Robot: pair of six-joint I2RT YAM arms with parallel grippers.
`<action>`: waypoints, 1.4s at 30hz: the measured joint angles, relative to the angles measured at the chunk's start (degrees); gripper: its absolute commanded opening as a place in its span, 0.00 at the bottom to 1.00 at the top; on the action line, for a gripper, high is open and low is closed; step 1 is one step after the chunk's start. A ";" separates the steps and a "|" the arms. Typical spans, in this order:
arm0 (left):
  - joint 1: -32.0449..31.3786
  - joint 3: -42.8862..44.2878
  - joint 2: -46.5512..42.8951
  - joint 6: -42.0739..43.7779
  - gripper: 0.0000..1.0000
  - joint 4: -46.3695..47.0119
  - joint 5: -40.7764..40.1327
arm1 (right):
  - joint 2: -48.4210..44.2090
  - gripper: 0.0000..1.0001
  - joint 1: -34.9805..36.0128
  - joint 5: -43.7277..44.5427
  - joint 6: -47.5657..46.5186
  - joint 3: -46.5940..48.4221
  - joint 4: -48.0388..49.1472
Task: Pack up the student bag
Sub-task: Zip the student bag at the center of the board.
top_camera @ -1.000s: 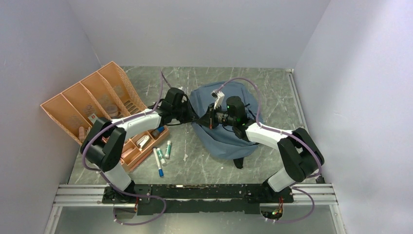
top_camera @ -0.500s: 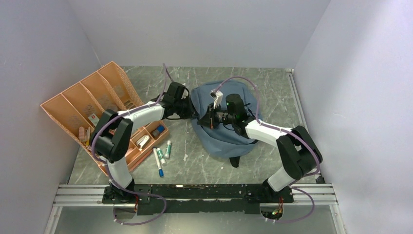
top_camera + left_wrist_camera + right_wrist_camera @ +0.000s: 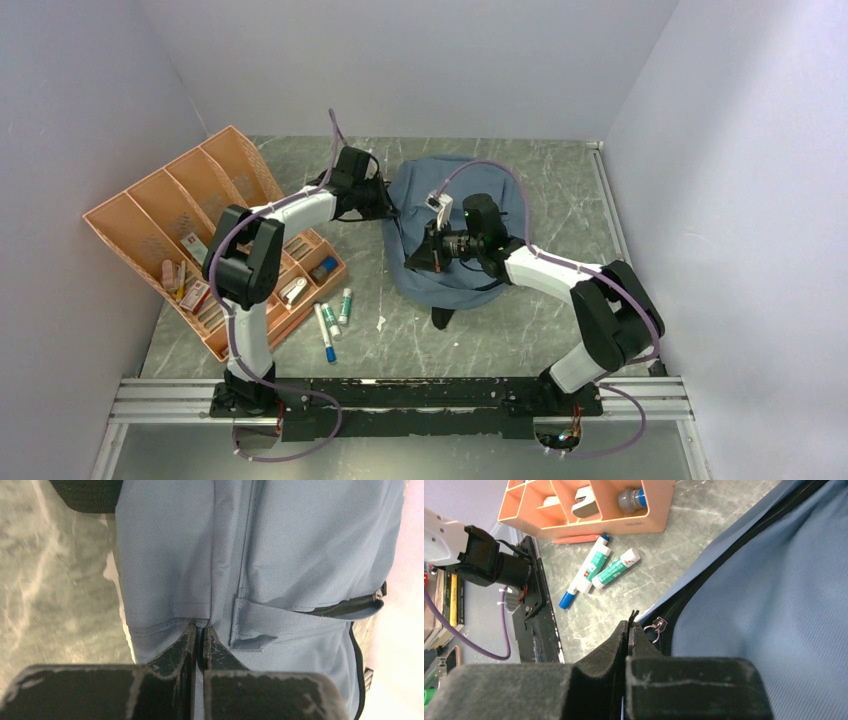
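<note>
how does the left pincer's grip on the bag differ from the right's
The left pincer pinches blue fabric at a seam of the student bag; right pincer pinches at the black zipper trim beside the metal pull. Left grips the bag's left edge, right the same edge. Both shut.

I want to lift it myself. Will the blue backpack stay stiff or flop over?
Probably floppy: the backpack is soft cloth, creased where the left gripper pinches it. Likely light too, since it seems to lie slack and flattish. It shouldn't roll.
</note>
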 measured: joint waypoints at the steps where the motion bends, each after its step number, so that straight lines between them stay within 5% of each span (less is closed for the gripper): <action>1: 0.20 1.16 0.83 0.50 0.05 -0.09 -0.17 | -0.37 0.00 0.00 -0.37 -0.35 0.00 -0.72; 12: 2.23 12.90 8.76 3.67 0.05 -3.56 -0.02 | -4.96 0.00 -0.33 0.11 -5.38 -1.88 -6.27; 19: 2.89 13.29 8.85 4.94 0.47 -3.89 1.09 | -6.16 0.00 -0.66 1.22 -5.49 -2.21 -7.34; 24: 4.09 7.26 2.78 3.61 0.61 -2.51 0.42 | -6.08 0.00 -0.68 3.17 -2.05 -2.23 -6.29; 34: 3.17 -11.39 -20.33 -5.70 0.64 -1.73 -2.38 | -5.62 0.00 -0.79 7.06 3.67 -1.88 -2.64; 42: -5.81 -17.55 -24.76 -15.63 0.64 -5.20 -8.48 | -5.62 0.00 -0.79 8.31 4.79 -1.88 -1.73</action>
